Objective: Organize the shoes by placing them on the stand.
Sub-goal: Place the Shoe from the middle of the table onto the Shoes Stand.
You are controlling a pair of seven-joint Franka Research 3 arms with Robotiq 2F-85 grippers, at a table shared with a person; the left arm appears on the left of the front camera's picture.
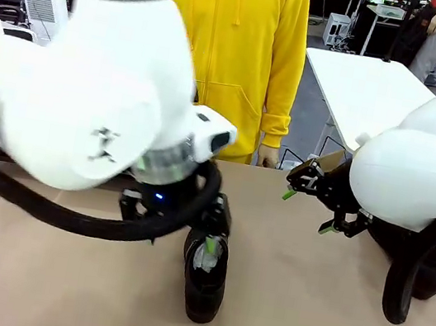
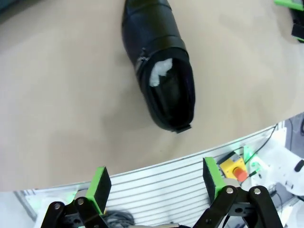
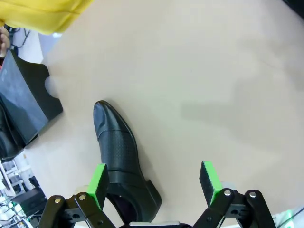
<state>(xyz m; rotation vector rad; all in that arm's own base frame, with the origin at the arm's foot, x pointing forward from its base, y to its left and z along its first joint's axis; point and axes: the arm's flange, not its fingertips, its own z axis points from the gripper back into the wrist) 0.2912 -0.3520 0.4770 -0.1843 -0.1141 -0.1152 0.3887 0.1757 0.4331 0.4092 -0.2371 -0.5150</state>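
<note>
A black glossy shoe point(image 1: 203, 282) stuffed with white paper lies on the tan table near the front, just below my left gripper point(image 1: 185, 218). In the left wrist view this shoe point(image 2: 161, 71) lies ahead of my left gripper point(image 2: 156, 183), whose green pads are wide apart with nothing between them. My right gripper point(image 1: 308, 211) hangs open above the table at the right. In the right wrist view a black shoe with a perforated upper point(image 3: 118, 156) lies by my right gripper point(image 3: 153, 181), partly under one pad. The black stand point(image 3: 28, 99) sits at the left edge.
A person in a yellow hoodie point(image 1: 221, 46) stands at the far side, one hand point(image 1: 268, 155) at the table's edge. A yellow box with a red button point(image 2: 233, 167) sits below the table's near edge. A white table point(image 1: 365, 87) stands farther back.
</note>
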